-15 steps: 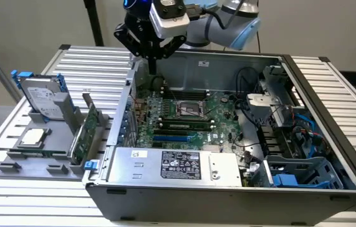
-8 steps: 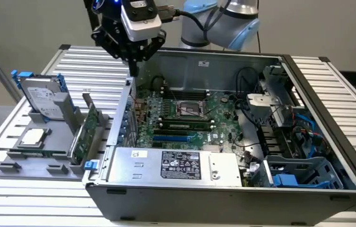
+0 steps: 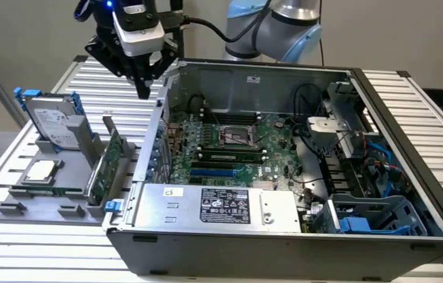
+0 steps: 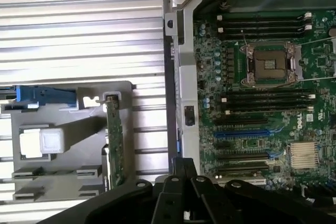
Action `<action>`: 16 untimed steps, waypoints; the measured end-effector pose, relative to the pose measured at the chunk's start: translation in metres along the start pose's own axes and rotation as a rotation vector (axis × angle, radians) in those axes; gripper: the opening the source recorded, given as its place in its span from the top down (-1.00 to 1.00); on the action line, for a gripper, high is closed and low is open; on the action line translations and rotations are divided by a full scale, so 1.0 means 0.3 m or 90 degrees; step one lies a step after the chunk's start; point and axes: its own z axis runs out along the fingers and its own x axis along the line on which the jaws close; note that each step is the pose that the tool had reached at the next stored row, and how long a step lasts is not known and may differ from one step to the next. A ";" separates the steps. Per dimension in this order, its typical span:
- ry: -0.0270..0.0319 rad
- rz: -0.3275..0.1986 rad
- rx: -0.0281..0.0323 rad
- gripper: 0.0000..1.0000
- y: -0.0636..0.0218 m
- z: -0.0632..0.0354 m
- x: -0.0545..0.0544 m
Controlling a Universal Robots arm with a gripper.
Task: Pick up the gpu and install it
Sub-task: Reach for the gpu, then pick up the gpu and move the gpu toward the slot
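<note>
Hovering beside the open computer case (image 3: pixel 205 247), the arm's jaws look pinched together on nothing, while the gpu (image 3: pixel 103 162) stands in its gray holder (image 3: pixel 17 209), neither picked up nor installed.

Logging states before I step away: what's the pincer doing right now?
Pincer: closed, holding nothing, up above the table beside the open case; the gpu stands in the grey holder.

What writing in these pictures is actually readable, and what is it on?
"DELL": logo on the green main board, printed sideways.
Black label on the power supply box: too small to read.
White label on the hard drive: too blurred to read.
</note>
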 end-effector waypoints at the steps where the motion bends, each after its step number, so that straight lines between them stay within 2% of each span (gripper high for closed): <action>1: 0.0000 0.000 0.0000 1.00 -0.004 0.003 0.014; 16: 0.0000 0.000 0.0000 1.00 -0.061 0.053 0.239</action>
